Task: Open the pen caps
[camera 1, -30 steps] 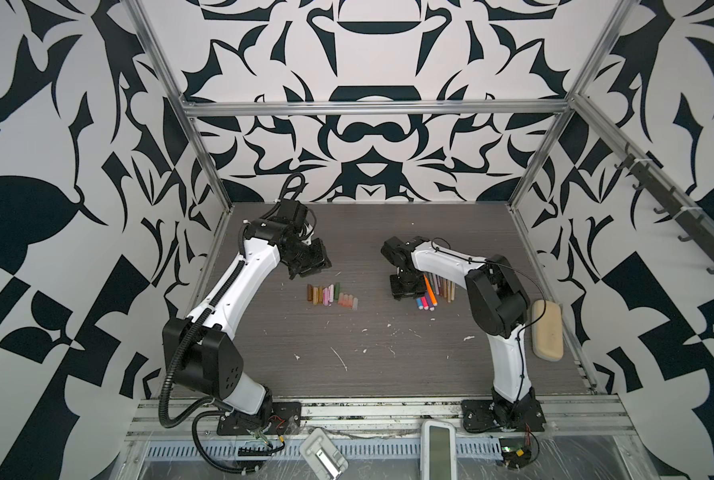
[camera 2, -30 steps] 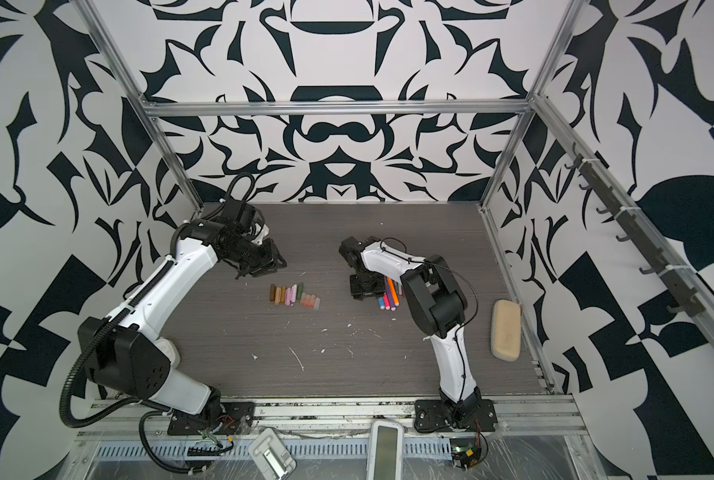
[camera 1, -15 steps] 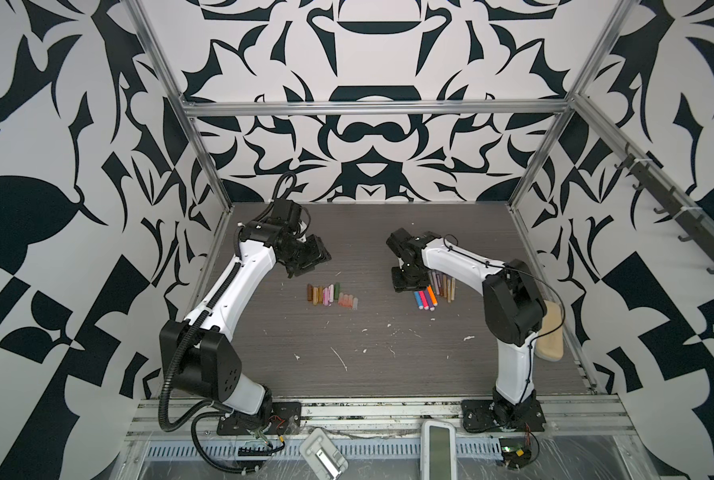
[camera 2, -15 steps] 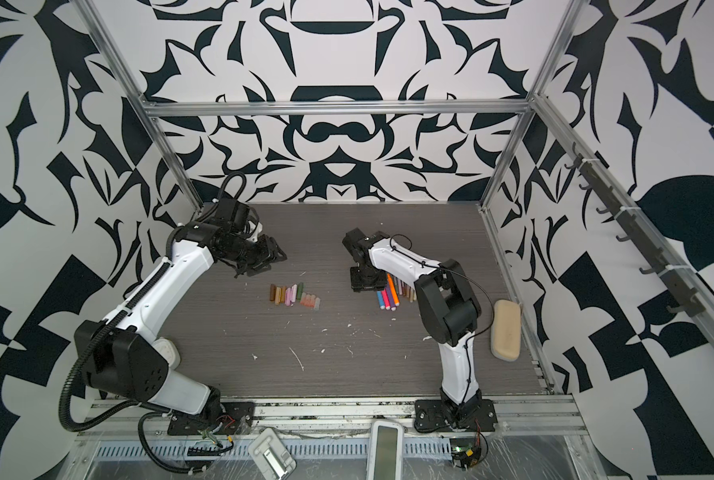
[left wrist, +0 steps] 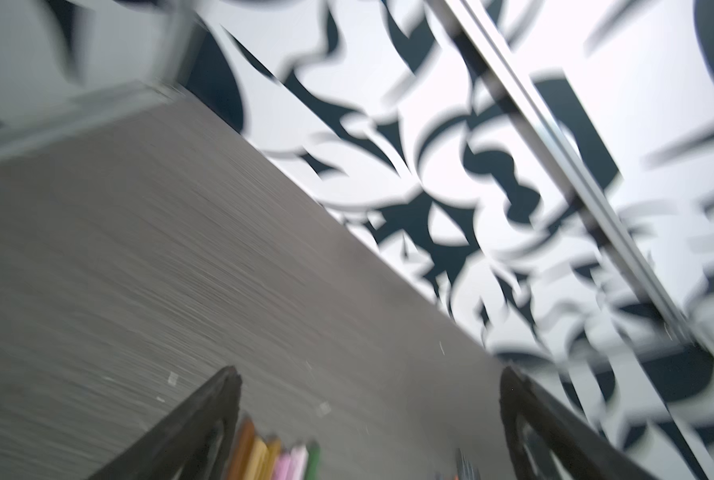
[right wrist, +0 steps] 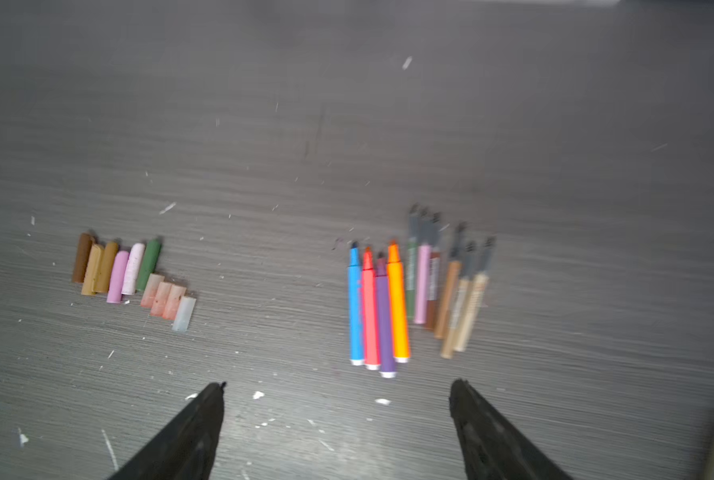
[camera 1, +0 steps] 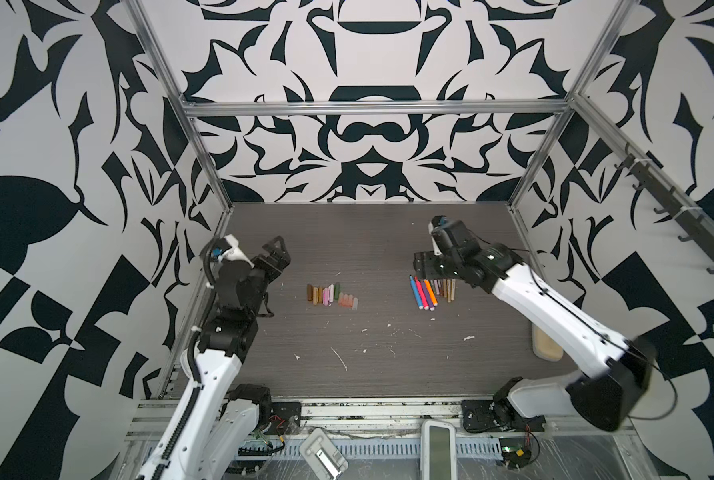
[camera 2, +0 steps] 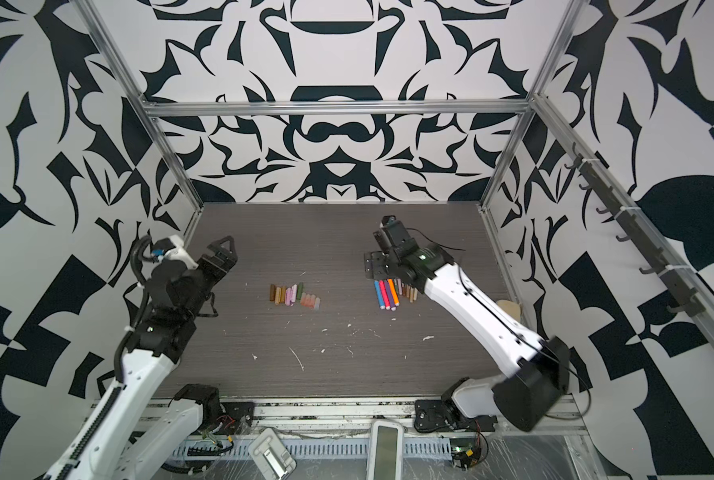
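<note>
Grey tabletop [right wrist: 554, 124] bears pen caps [right wrist: 133, 270] apart from the pens [right wrist: 396, 299], so lift the empty, spread left gripper [left wrist: 369, 374] and right gripper [right wrist: 337, 385] clear.

The left tool [left wrist: 370, 372] gapes wide and empty over the table [left wrist: 139, 249], pen caps [left wrist: 278, 457] beside one finger.

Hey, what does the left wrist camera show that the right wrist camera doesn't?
Only the left wrist view: the patterned wall, a metal frame rail and the open left claw. Only the right wrist view: the pens laid out whole with bare tips, and the open right claw. Both: the grey table and the pen caps, though the left wrist view catches only their blurred ends.
</note>
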`<action>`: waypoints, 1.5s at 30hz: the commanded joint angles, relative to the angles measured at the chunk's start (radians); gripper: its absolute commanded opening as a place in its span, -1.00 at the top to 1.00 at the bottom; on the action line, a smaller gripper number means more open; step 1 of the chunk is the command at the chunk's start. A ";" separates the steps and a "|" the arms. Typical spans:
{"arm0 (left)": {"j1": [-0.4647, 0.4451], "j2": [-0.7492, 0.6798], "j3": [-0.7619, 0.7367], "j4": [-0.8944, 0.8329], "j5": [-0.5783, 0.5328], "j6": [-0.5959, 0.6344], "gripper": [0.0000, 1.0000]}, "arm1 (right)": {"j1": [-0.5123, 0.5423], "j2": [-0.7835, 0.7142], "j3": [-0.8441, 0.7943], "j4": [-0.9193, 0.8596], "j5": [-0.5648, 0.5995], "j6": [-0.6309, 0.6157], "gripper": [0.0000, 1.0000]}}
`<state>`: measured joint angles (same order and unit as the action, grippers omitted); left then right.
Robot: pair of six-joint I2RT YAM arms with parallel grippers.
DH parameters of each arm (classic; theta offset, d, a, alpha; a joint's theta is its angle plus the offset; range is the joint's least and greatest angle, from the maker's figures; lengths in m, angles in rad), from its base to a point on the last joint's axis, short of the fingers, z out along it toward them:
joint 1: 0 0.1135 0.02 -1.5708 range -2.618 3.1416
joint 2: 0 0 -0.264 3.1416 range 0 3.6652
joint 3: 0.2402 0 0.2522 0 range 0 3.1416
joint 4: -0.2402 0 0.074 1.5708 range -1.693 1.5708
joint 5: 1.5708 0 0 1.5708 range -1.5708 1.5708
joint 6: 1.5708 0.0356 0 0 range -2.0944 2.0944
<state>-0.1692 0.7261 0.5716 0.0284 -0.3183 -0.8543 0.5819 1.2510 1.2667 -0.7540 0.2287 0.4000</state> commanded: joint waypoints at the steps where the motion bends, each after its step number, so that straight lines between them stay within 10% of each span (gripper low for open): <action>1: 0.002 -0.057 -0.088 -0.016 -0.378 -0.134 -0.99 | -0.006 -0.159 -0.107 0.062 0.142 -0.062 -0.77; 14: 0.002 0.020 -0.175 -0.028 -0.229 0.521 -0.98 | -0.005 -0.799 -0.532 0.173 0.384 -0.213 -0.52; 22: 0.002 0.061 -0.294 0.227 -0.279 0.602 -0.98 | -0.005 -0.798 -0.568 0.170 0.476 -0.324 -0.98; 31: 0.052 0.113 -0.457 0.555 -0.335 0.658 -0.98 | -0.009 -0.893 -0.831 0.548 0.485 -0.600 -0.99; 38: 0.182 0.365 -0.415 0.792 -0.132 0.733 -0.98 | -0.038 -0.680 -1.086 1.083 0.427 -0.530 -1.00; 45: 0.229 0.586 -0.277 0.780 0.004 0.810 -0.98 | -0.307 -0.254 -1.177 1.549 0.217 -0.380 -0.92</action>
<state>0.0517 1.2724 0.2321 0.7765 -0.3958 -0.0998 0.3489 0.9062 0.0963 0.4431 0.5446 -0.0551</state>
